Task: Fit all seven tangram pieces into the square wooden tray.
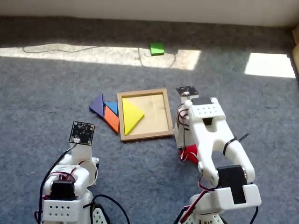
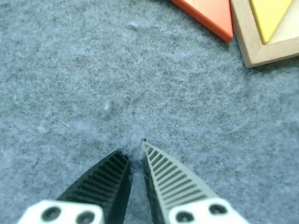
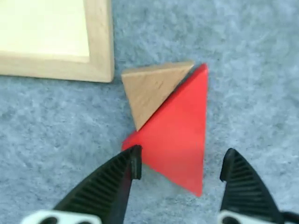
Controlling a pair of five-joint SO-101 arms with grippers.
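The left gripper, jaws nearly closed, hangs over grey carpet. Farther off, a flat orange wooden piece lies just beside a light wooden tray holding a yellow wooden triangle.

You'll see the square wooden tray lying flat, holding only a yellow triangle toward its left side. Purple, blue and orange pieces cluster against its left rim. A red triangle touches a plain wooden triangle near one corner, and a green piece lies well apart.

High view looks down from above; both close wrist views also catch the tray.
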